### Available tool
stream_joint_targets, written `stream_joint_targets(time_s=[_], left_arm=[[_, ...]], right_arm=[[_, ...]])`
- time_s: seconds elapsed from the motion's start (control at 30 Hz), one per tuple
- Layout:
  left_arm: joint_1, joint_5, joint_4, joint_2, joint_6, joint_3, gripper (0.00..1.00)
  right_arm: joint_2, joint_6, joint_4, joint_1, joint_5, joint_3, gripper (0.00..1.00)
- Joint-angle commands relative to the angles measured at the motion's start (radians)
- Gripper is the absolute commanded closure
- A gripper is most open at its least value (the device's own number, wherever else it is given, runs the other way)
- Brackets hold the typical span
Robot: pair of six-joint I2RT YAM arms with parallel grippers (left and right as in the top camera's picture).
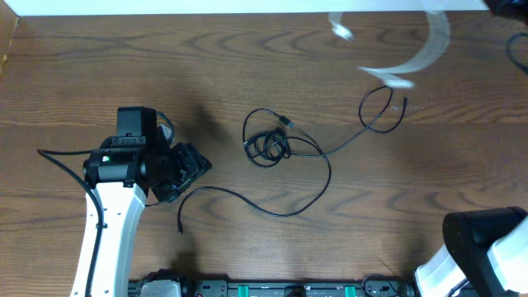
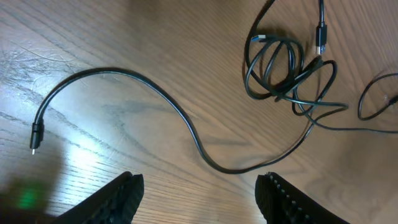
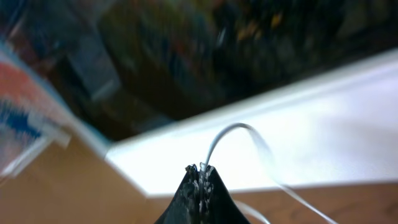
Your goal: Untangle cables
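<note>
A tangle of thin black cables (image 1: pixel 268 145) lies mid-table, with one long strand (image 1: pixel 280 210) curving down to a plug end at the lower left and another loop (image 1: pixel 375 107) to the right. In the left wrist view the tangle (image 2: pixel 283 68) sits top right and the long strand (image 2: pixel 186 124) ends in a plug at the left. My left gripper (image 1: pixel 196 165) (image 2: pixel 202 190) stands open just short of that strand, holding nothing. The white cable (image 1: pixel 425 49) shows as a blurred band raised above the table's far right. My right gripper (image 3: pixel 200 169) is shut on the white cable (image 3: pixel 227 130).
The white edge of the table (image 1: pixel 165 7) runs along the back. The right arm's base (image 1: pixel 483 243) fills the lower right corner. A rack of equipment (image 1: pixel 272 289) lines the front edge.
</note>
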Motion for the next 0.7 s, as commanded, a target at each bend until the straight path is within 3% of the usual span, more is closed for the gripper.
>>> stream_joint_targets(time_s=[0.0, 0.07, 0.13, 0.37, 0.53, 0.67], left_arm=[[-0.001, 0.179, 0.039, -0.002, 0.173, 0.01, 0.37], [-0.002, 0.367, 0.078, -0.006, 0.293, 0.024, 0.36], [-0.002, 0.445, 0.106, -0.011, 0.309, 0.053, 0.37], [-0.002, 0.362, 0.067, -0.064, 0.332, 0.262, 0.37], [-0.002, 0.349, 0.084, -0.13, 0.29, 0.297, 0.36], [-0.002, 0.208, 0.109, -0.134, 0.068, 0.297, 0.37]], right_arm=[[0.039, -0.002, -0.048, 0.032, -0.059, -0.03, 0.98], [0.061, -0.03, -0.096, 0.059, -0.06, -0.052, 0.98], [0.085, -0.04, -0.138, 0.086, -0.059, -0.076, 0.99], [0.18, -0.038, -0.229, 0.177, -0.056, -0.177, 0.98], [0.246, 0.002, -0.209, 0.293, -0.056, -0.225, 0.98], [0.287, -0.085, -0.197, 0.377, -0.057, -0.229, 0.99]])
